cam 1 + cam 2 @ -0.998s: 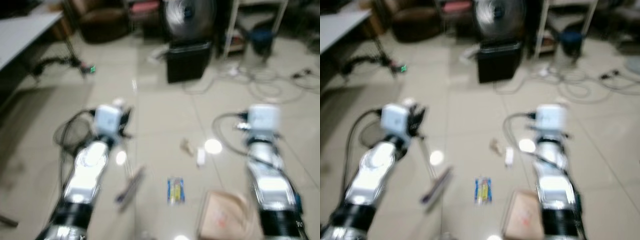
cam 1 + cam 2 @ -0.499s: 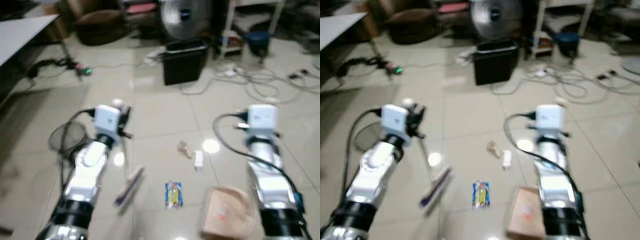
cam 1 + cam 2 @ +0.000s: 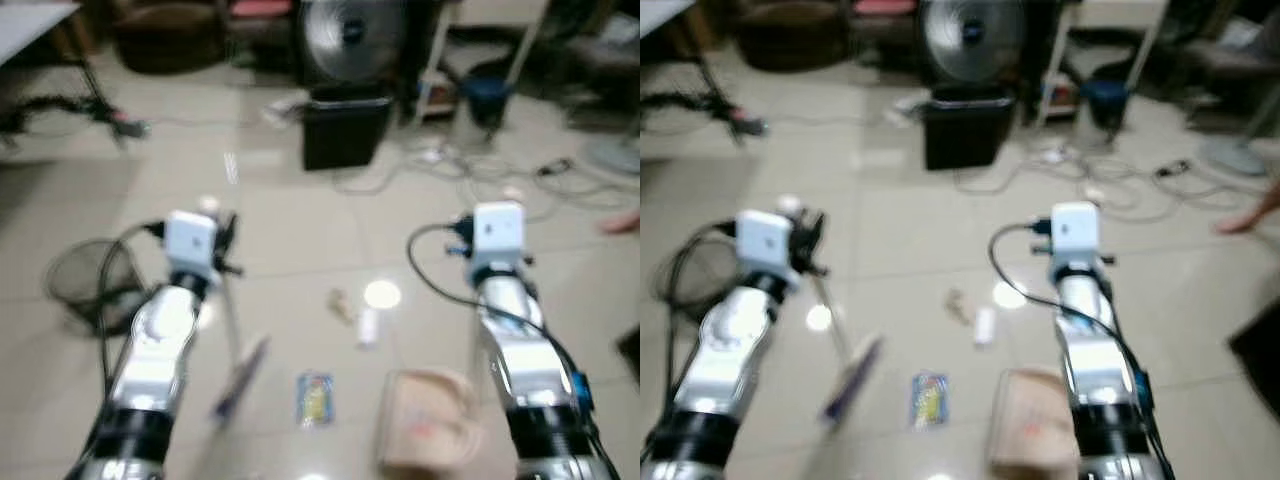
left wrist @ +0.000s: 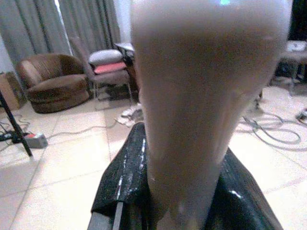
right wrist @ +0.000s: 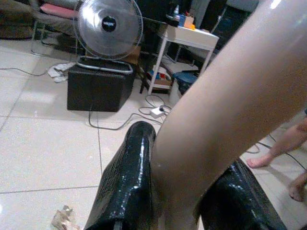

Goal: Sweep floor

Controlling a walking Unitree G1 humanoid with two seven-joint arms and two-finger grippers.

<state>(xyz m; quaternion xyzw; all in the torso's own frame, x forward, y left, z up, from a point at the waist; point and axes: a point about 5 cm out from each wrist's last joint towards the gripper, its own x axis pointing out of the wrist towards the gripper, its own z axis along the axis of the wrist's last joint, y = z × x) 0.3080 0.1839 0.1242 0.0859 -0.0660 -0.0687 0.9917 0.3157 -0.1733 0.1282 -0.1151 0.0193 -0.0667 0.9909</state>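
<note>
On the tiled floor before me, my left pincer is clamped on the broom, whose handle slants down from my wrist to the purple head beside a wrapper. My right pincer is clamped on the pale dustpan handle. Open tile stretches ahead to a black bin; a wire basket stands at my left, contents unclear.

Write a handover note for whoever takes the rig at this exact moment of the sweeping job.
Left gripper: shut on broom handle; broom head on the floor ahead.
Right gripper: shut on dustpan handle; dustpan on the floor beside the right arm.
Litter still loose on the tiles: yellow-blue wrapper, small white piece, crumpled scrap.
Done: tools in hand. Left: sweep all three into the dustpan. Black bin stands further ahead.
</note>
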